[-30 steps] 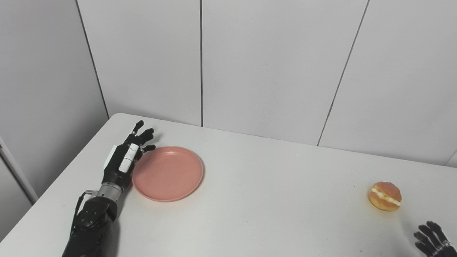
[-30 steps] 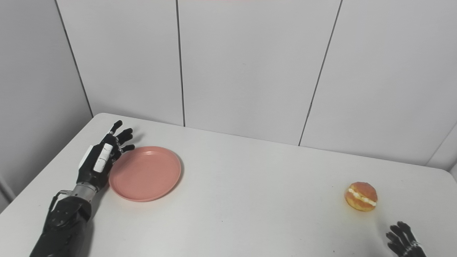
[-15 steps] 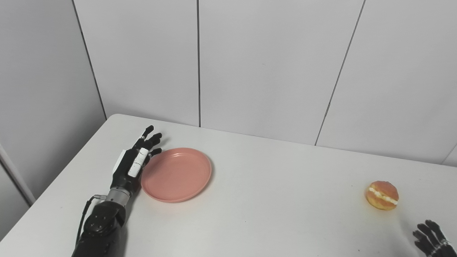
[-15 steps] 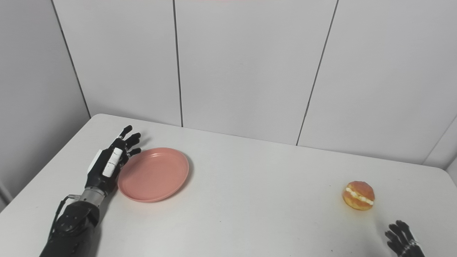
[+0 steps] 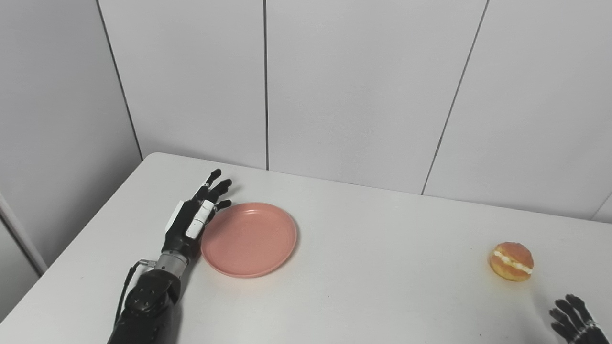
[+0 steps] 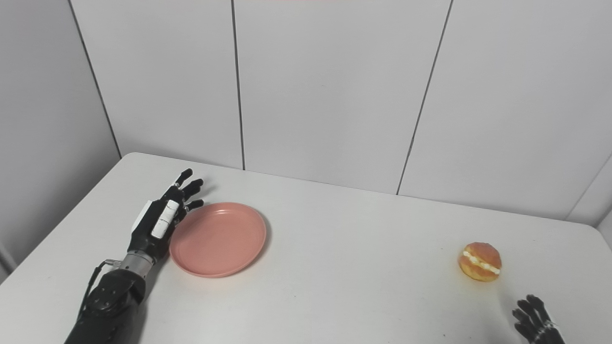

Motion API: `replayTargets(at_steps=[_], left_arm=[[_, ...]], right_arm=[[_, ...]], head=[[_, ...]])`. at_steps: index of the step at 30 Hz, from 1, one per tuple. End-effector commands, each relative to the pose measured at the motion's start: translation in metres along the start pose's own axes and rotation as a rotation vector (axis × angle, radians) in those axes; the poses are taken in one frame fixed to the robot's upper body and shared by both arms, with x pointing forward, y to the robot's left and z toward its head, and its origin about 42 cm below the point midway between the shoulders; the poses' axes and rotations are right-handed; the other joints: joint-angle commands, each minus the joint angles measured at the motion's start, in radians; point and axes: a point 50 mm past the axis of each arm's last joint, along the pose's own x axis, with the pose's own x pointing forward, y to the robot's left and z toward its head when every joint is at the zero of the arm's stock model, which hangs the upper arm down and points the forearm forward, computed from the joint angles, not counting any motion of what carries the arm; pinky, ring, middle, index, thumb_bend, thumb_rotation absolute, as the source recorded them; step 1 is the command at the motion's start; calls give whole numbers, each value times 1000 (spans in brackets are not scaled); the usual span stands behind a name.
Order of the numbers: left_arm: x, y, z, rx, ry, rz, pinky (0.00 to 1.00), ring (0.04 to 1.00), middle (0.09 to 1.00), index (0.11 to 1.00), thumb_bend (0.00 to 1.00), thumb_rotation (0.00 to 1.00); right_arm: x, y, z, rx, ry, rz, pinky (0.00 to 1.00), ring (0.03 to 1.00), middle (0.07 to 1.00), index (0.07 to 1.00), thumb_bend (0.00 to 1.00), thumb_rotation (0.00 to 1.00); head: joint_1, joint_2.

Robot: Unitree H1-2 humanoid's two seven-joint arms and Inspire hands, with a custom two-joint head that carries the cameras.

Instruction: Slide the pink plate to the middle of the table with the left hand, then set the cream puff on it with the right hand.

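Fingers spread, left hand (image 5: 191, 224) presses the pink plate's (image 5: 248, 239) rim; right hand (image 5: 573, 325) spread, holding nothing.

Left arm reaches forward over the table; right hand waits low at the near right corner.
The left hand (image 5: 193, 224) stands on edge, fingers straight and spread. Right hand (image 5: 571, 318) shows only splayed fingertips, empty.

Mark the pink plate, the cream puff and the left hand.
pink plate (image 5: 251, 239), left eye view, on its flat middle.
cream puff (image 5: 511, 261), left eye view, on its cream seam.
left hand (image 6: 155, 227), right eye view, on the back of the hand.
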Motion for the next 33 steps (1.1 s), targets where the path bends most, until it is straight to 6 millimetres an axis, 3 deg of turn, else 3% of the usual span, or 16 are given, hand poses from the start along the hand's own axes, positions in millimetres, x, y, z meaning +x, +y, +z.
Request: replayTargets(at_steps=[1, 6, 17, 22, 33], left_arm=[[-18, -29, -29, -60, 70, -14, 835, 928, 890, 924, 999, 838], [-14, -41, -31, -83, 67, -24, 843, 929, 892, 925, 1000, 838], [-11, -65, -39, -111, 76, -66, 763, 921, 879, 911, 1000, 818], [-12, -69, -42, -91, 76, -90, 809, 932, 879, 913, 1000, 833], [-15, -89, -46, -108, 92, -123, 801, 908, 862, 906, 1000, 817]], right_arm=[[-22, 19, -21, 58, 77, -8, 913, 904, 924, 938, 849, 864], [-21, 20, -21, 62, 76, -10, 914, 905, 926, 937, 857, 860], [-20, 25, -20, 61, 71, -10, 918, 907, 928, 934, 864, 862], [-20, 26, -19, 58, 69, -5, 924, 908, 930, 936, 857, 859], [-20, 27, -17, 50, 62, -1, 922, 910, 931, 935, 851, 850]], head=[[1, 0], [0, 0], [-13, 1], [-19, 3], [-26, 10]])
